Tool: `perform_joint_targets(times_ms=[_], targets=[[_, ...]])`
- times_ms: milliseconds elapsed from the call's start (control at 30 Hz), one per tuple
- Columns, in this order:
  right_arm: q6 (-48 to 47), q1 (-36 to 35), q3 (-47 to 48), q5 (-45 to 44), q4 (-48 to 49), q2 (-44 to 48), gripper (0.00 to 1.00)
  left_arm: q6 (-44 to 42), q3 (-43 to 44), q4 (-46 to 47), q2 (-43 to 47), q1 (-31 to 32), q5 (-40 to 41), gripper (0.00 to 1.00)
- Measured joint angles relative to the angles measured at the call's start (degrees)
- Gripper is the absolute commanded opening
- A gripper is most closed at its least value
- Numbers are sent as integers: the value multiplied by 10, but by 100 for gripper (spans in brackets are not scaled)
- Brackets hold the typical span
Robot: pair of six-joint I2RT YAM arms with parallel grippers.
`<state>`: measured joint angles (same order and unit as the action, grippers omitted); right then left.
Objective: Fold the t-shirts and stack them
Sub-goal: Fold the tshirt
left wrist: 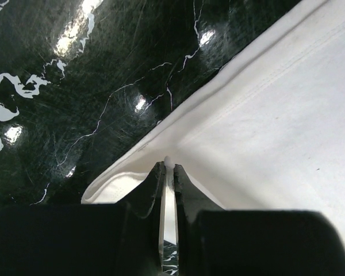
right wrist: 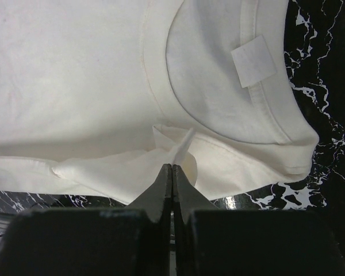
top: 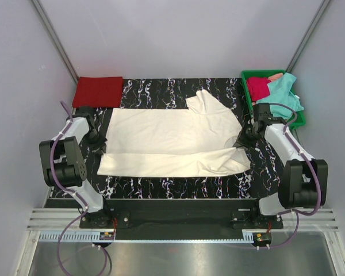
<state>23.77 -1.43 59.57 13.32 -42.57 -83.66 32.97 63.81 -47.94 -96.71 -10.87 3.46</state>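
Observation:
A large cream-white t-shirt (top: 167, 141) lies spread across the black marbled table, its near long edge folded over. My left gripper (top: 99, 140) is shut on the shirt's left hem; the left wrist view has cloth (left wrist: 264, 126) pinched between the jaw tips (left wrist: 169, 167). My right gripper (top: 243, 138) is shut on a thin fold of the shirt near the collar (right wrist: 218, 103) at its right end, the pinch (right wrist: 172, 167) plain in the right wrist view. A folded red t-shirt (top: 98, 92) rests at the back left. A crimson t-shirt (top: 257, 87) and a teal t-shirt (top: 282, 95) lie bunched in the tray.
A green plastic tray (top: 246, 92) stands at the back right corner of the table (top: 172, 184). Grey walls close in the left, right and far sides. Purple cables loop off both arms.

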Motion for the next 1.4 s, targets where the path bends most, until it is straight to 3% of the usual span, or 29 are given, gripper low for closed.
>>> perform_joint_targets(times_ms=[833, 1400], targets=[[-17, 1, 45, 14, 13, -72, 0, 1, 19, 7, -38, 1, 1, 0], [-19, 1, 115, 80, 58, -116, 0, 1, 22, 16, -50, 1, 9, 1]])
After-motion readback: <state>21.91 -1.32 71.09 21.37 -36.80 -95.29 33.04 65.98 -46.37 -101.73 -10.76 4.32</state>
